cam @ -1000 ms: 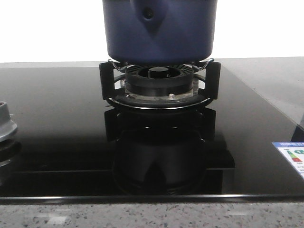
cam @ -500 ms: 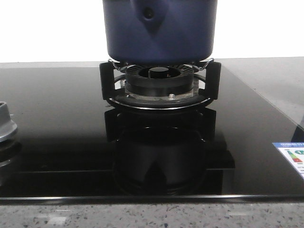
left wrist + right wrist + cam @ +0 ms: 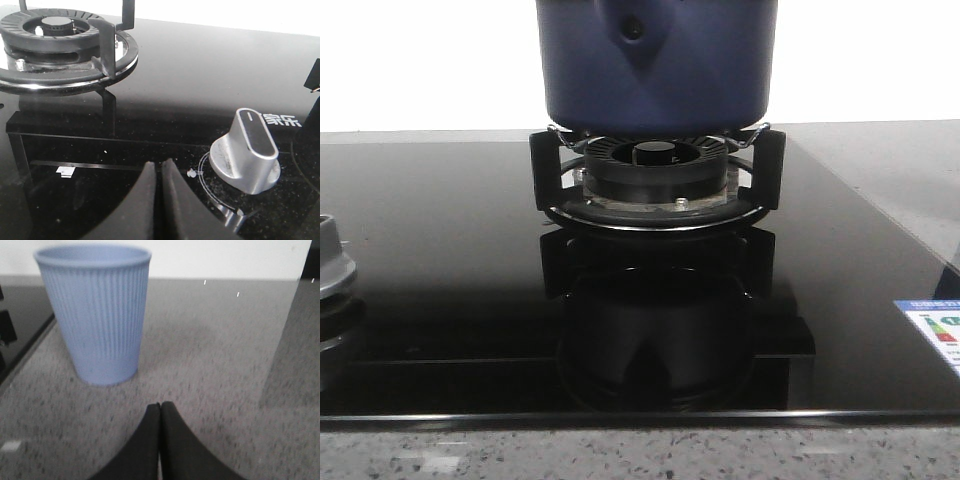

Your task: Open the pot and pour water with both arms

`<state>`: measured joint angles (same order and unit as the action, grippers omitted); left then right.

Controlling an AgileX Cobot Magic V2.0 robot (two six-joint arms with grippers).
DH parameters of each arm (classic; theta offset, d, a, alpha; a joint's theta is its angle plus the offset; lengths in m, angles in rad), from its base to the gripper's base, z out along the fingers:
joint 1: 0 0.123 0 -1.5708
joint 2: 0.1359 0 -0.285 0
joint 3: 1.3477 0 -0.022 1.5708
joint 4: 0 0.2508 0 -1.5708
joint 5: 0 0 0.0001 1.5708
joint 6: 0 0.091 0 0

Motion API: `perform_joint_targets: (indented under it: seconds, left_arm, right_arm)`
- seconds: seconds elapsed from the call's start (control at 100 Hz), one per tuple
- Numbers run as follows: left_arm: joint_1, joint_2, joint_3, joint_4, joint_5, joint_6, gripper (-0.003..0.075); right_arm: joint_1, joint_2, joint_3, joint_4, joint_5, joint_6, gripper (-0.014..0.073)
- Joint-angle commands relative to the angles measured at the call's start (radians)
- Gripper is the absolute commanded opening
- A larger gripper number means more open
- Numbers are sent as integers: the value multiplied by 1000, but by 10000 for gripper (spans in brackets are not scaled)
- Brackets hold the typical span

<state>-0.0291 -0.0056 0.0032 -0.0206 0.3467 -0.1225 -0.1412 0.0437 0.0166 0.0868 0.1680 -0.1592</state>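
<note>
The dark navy-blue pot (image 3: 656, 70) stands on the black burner grate (image 3: 656, 185) in the middle of the glossy black cooktop in the front view; its top and lid are cut off by the frame. Neither gripper shows in the front view. My left gripper (image 3: 159, 167) is shut and empty, low over the black glass, next to a silver stove knob (image 3: 246, 152). My right gripper (image 3: 160, 407) is shut and empty over the grey speckled counter, a little short of a light blue ribbed paper cup (image 3: 97, 310) that stands upright.
A second burner with its grate (image 3: 60, 45) shows in the left wrist view. The silver stove knob shows at the front view's left edge. An energy label (image 3: 935, 330) is stuck at the right front. The cooktop's edge (image 3: 25, 347) lies beside the cup.
</note>
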Motion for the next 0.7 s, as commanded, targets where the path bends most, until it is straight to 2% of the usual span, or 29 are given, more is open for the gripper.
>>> perform_joint_targets:
  seconds: [0.0, 0.16, 0.69]
  left_arm:
    - [0, -28, 44, -13, -41, -5, -20]
    - [0, -28, 44, -13, -41, -5, -20]
    - [0, -28, 44, -13, -41, -5, -20]
  right_arm:
    - [-7, -13, 22, 6, 16, -10, -71]
    - [-7, -74, 22, 6, 151, -10, -71]
    - [-7, -74, 22, 2, 147, -10, -71]
